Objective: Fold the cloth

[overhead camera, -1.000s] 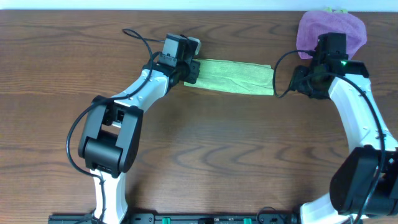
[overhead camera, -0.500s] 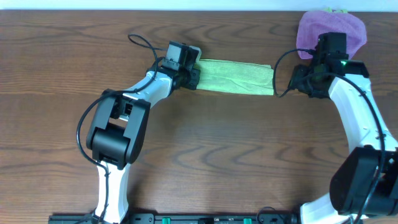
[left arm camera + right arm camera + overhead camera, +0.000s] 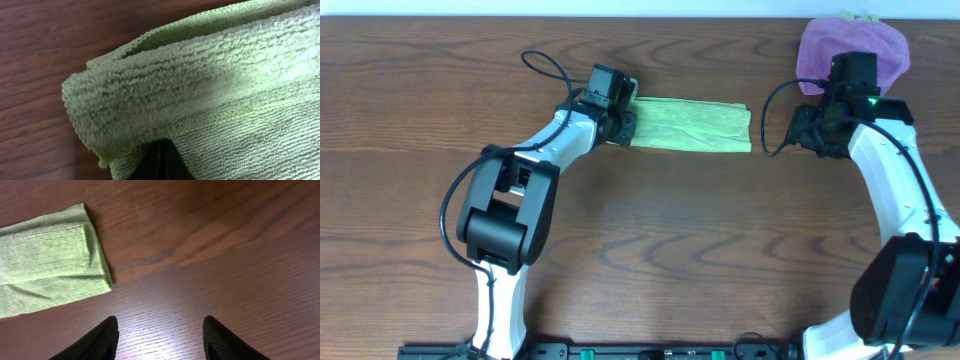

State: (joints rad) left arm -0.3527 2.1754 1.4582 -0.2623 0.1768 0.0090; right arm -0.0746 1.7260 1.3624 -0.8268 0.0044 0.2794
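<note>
pinching the left end of the cloth (image 3: 692, 126), left gripper (image 3: 623, 118) is clamped tight. cloth lies as a folded strip on the table (image 3: 650, 250). right gripper (image 3: 157, 332) parted, empty, beside the other end.

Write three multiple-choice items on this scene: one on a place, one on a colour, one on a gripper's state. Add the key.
1. Where does the purple cloth lie?
A. At the far right corner of the table
B. At the near left corner
C. In the middle

2. What colour is the cloth that the left gripper pinches?
A. Blue
B. Lime green
C. White

3. How is the right gripper?
A. Shut on the cloth
B. Shut on the purple cloth
C. Open, holding nothing

Key: A, the overhead view shows it at the far right corner; B, green pile fills the left wrist view; C, its jaws stand apart over bare wood.
</note>
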